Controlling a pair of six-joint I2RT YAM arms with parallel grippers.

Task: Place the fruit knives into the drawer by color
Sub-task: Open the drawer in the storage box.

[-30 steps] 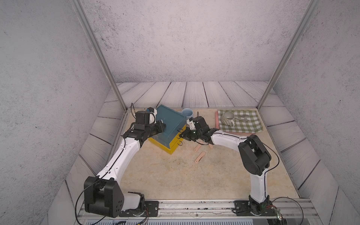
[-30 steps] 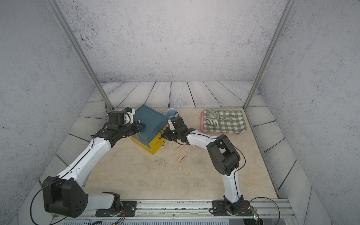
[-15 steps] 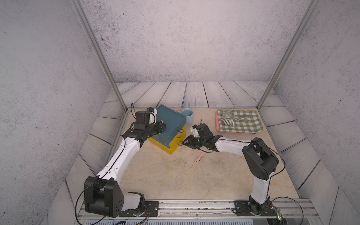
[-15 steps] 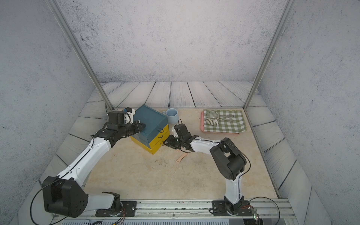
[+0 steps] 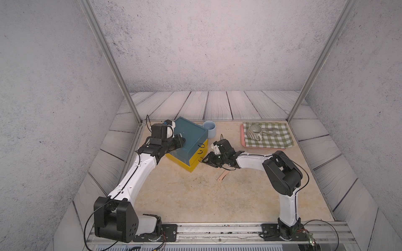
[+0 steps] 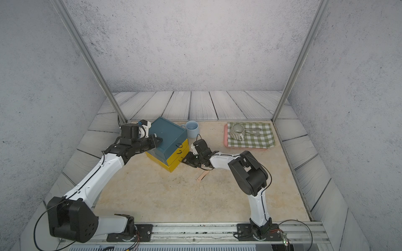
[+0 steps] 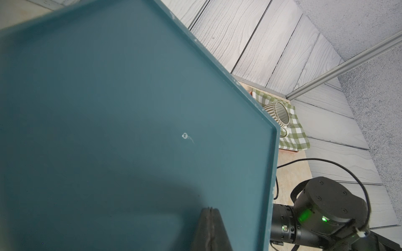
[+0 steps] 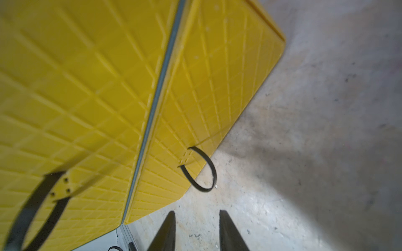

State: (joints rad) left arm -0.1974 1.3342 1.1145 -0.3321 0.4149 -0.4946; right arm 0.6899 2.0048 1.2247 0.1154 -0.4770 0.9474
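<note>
One pink fruit knife (image 5: 222,175) lies flat on the tabletop (image 5: 195,200), the only knife in sight. Its long axis runs diagonally, the far end pointing toward the right arm's wrist. The drawer chest (image 5: 191,139) sits just beyond and to the left, and all tiers look closed.

The right claw (image 8: 196,211) is low at the chest's front, jaws partly apart and empty. The bottom ring pull (image 8: 202,171) is straight ahead of its tips and not yet touched. The knife lies behind that claw, on the near side, so the right arm is much the nearer one.

The left claw (image 7: 210,217) is closed tight, holds nothing, and rests on the teal top, probably bracing it. Likely next step: hook the pull and open the bottom drawer.
</note>
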